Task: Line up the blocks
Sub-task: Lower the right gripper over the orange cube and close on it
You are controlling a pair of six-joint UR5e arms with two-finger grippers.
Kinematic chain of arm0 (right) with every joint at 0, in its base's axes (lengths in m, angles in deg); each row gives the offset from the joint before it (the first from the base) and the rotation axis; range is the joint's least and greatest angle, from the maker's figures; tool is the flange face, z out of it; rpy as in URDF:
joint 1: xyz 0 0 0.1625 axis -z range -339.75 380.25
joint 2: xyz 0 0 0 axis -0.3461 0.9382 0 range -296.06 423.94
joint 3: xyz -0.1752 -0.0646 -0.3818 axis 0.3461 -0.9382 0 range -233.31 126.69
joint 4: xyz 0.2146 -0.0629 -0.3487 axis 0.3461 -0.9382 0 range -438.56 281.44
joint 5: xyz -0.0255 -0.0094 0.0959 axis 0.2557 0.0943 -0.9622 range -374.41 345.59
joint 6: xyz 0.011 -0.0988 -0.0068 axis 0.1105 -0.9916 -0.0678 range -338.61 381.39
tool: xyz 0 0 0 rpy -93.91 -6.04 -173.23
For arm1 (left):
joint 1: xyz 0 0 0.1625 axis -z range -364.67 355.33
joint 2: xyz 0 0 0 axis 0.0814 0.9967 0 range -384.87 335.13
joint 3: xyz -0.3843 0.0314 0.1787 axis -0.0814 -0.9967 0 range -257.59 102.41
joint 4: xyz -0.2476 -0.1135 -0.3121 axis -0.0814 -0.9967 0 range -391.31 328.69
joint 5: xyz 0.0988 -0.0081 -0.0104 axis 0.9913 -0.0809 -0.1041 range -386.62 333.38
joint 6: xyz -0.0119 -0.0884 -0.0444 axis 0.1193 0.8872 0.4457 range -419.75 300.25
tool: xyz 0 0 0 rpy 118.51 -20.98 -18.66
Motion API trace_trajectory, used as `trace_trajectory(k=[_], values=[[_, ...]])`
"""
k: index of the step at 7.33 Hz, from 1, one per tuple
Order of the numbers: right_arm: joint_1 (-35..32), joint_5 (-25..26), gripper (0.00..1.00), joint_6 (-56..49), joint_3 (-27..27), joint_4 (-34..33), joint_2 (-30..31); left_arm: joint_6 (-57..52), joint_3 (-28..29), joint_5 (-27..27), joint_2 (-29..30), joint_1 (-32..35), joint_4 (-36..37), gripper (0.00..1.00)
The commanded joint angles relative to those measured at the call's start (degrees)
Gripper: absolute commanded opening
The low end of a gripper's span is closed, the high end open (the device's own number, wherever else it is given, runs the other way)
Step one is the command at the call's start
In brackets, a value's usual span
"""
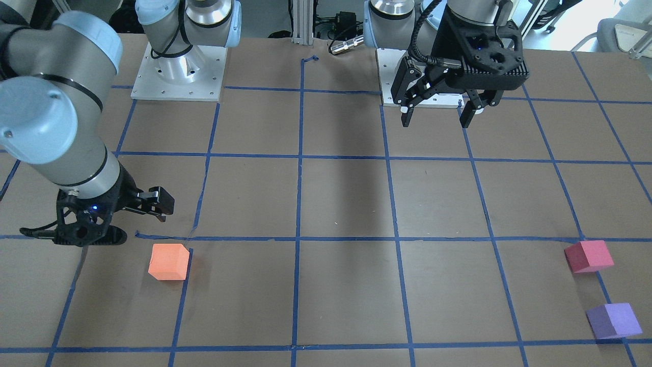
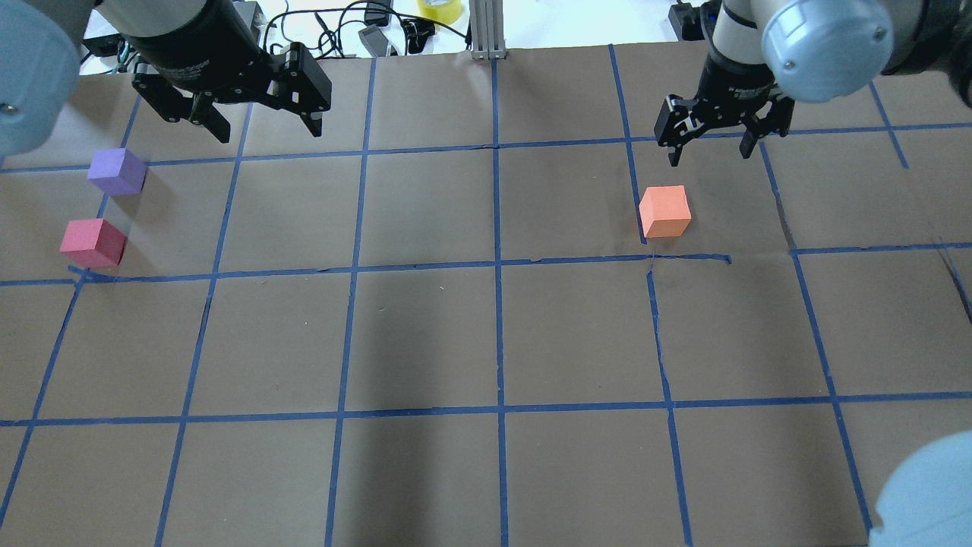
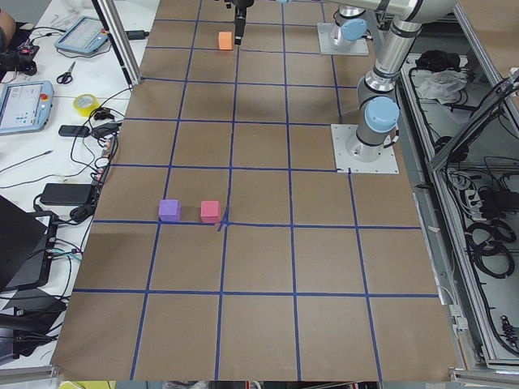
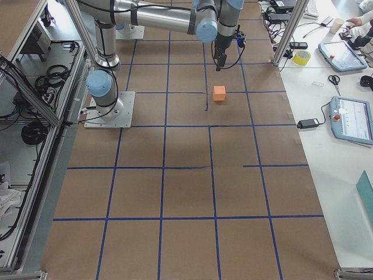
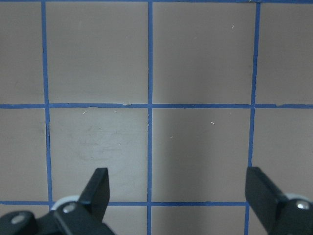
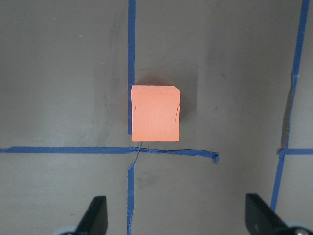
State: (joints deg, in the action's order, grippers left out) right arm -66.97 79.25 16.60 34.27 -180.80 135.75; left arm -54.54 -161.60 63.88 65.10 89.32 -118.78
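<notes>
The orange block lies alone on a blue tape line. My right gripper hovers open and empty just beyond it, a little to the side. In the right wrist view the orange block lies ahead of the open fingertips, apart from them. The pinkish red block and the purple block lie close together on the other side. My left gripper hangs open and empty, apart from the purple block. The left wrist view shows only table.
Brown paper with a blue tape grid covers the table. The two arm base plates stand at the robot's edge. Cables, a yellow tape roll and tablets lie past the table's far edge.
</notes>
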Motion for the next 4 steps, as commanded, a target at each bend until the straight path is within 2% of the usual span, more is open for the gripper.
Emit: trace_trajectory(k=[1, 4], values=[[0.3, 0.11, 1.0, -0.13, 5.13, -10.49, -4.63, -0.11, -0.35, 0.29, -0.15, 0.06, 0.03, 1.0], [0.3, -1.46, 1.0, 0.13, 5.76, -13.77, -8.16, -0.11, -0.36, 0.2, -0.24, -0.12, 0.2, 1.0]])
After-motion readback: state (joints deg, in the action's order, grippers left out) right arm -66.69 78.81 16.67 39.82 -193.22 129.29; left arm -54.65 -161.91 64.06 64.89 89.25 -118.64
